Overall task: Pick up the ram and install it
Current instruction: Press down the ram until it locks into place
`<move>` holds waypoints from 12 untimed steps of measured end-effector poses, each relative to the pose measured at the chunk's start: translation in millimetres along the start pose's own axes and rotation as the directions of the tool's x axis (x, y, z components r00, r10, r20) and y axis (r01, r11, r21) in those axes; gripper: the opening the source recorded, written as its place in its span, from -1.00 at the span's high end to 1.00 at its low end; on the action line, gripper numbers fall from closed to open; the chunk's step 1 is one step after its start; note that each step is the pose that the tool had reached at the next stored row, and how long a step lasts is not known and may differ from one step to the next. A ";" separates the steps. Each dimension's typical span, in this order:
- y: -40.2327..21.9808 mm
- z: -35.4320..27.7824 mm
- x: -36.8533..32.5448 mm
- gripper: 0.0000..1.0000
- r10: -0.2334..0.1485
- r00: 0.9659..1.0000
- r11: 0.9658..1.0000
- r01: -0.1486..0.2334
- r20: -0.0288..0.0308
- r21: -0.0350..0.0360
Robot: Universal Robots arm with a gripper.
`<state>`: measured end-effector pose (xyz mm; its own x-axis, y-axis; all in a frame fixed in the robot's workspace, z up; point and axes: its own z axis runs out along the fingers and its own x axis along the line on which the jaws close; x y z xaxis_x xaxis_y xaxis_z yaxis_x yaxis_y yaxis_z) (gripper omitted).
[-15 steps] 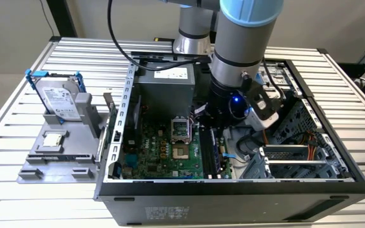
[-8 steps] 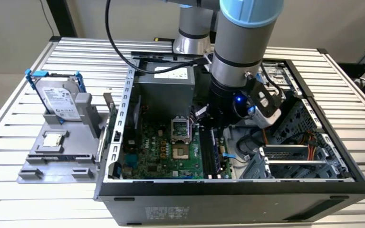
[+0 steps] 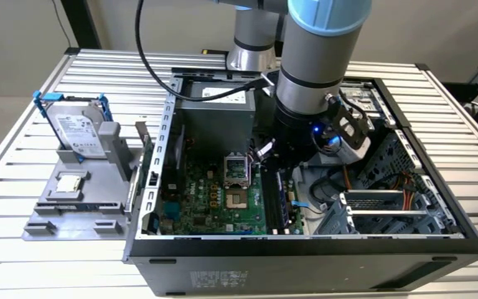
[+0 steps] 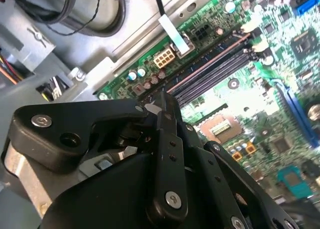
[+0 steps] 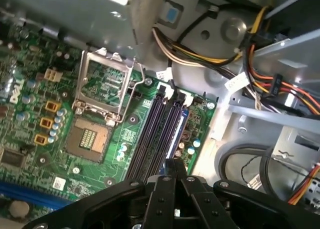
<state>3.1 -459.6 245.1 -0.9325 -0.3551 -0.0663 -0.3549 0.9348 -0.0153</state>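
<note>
My arm (image 3: pixel 310 56) is a thick grey tube capped with a pale blue joint cover, and a black cable (image 3: pixel 160 71) loops down beside it. A small blue light (image 3: pixel 315 129) glows on the dark wrist section. My gripper (image 4: pixel 162 114) is matte black, built of flat linkage plates pinned with silver screws (image 4: pixel 172 201) and round-headed bolts (image 4: pixel 41 121).

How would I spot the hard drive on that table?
Find the open black computer case on the slatted metal table. At the exterior view's left of it sits a grey plastic stand, holding the silver box-shaped hard drive on end. Its blue bracket sets it apart.
</note>
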 end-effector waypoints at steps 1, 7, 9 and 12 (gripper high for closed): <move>0.0 0.0 0.1 1.00 -0.014 1.000 1.000 0.014 -0.001 0.001; 0.1 0.0 0.1 1.00 -0.106 0.994 0.994 0.106 -0.007 0.012; 0.0 0.0 0.1 1.00 -0.137 0.991 0.990 0.137 -0.009 0.015; 0.0 -0.1 0.2 1.00 -0.184 0.983 0.983 0.185 -0.011 0.018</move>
<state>2.9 -459.6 245.2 -0.8517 -0.5215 -0.0517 -0.5196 0.8532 -0.0453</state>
